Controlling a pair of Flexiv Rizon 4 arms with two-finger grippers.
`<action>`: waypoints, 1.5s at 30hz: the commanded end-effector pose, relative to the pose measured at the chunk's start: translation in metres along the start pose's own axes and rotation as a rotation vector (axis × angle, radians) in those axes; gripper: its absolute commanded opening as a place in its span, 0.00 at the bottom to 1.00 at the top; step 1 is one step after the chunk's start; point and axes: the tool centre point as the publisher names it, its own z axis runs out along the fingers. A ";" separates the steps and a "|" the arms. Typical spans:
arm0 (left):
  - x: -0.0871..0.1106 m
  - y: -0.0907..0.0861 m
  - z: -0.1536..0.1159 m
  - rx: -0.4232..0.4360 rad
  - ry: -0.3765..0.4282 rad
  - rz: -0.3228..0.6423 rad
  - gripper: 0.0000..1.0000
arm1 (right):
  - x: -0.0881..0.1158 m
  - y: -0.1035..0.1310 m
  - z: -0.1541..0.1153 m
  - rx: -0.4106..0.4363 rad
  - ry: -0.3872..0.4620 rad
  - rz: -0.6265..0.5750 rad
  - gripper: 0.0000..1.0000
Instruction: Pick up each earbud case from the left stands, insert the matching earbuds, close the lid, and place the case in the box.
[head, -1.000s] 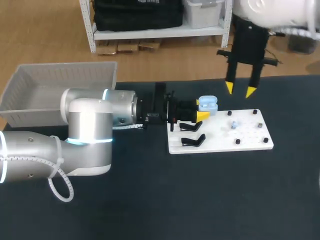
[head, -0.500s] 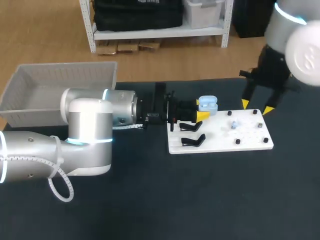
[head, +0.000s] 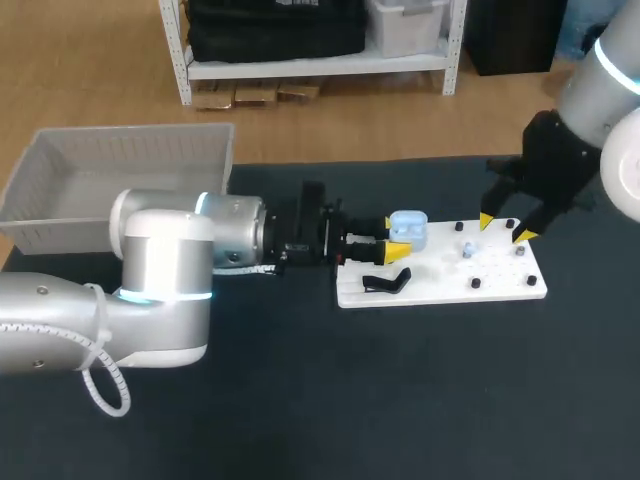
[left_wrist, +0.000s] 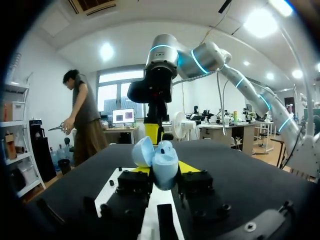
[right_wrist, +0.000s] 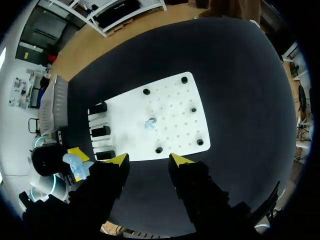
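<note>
Left end effector (head: 395, 237): you are clamping the open earbud case (head: 408, 226) and drawing it back above the left stands.
Earbud (head: 467, 247): lying on the white board (head: 500, 285); insertion is probably coming next.
Right end effector (head: 503, 228): spread wide, you are lowering it toward the board.

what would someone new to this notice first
The open light blue earbud case stands out most, gripped in the left claw at the left end of the white pegboard. Next comes the right claw, open, its bright yellow tips above the board's right part near a small pale blue earbud. A grey plastic basket sits at the table's back left corner.
</note>
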 end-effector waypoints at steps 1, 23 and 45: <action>-0.003 -0.013 -0.009 -0.026 0.004 0.002 0.00 | 0.001 0.005 0.013 0.043 -0.016 -0.017 0.49; -0.003 -0.016 -0.011 -0.026 0.004 -0.002 0.00 | -0.017 0.011 0.058 0.242 -0.013 0.076 0.44; -0.003 -0.016 -0.011 -0.026 0.004 -0.002 0.00 | -0.030 -0.002 0.071 0.264 0.013 0.091 0.33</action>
